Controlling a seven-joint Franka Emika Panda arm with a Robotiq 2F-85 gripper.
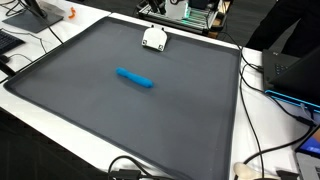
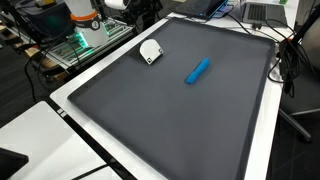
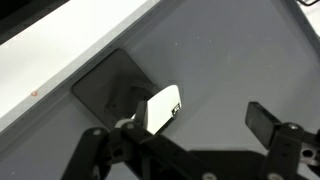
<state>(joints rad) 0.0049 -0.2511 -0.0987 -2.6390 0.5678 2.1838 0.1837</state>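
Your jaws stand spread wide with nothing in them, their black angular fingers point(image 3: 262, 118) low in the wrist view. Just beyond them a small glossy white block point(image 3: 162, 108) with a black mark lies on the matte grey mat point(image 3: 230, 60), near its edge by the smooth white worktop point(image 3: 60, 50). A blue cylinder point(image 1: 134, 77) lies mid-mat, well apart

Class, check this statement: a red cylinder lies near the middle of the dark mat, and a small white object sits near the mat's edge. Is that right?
Not quite. The cylinder is blue, not red, as both exterior views show. The rest stands: it lies near the middle of the dark mat, and the small white object sits near the mat's edge.
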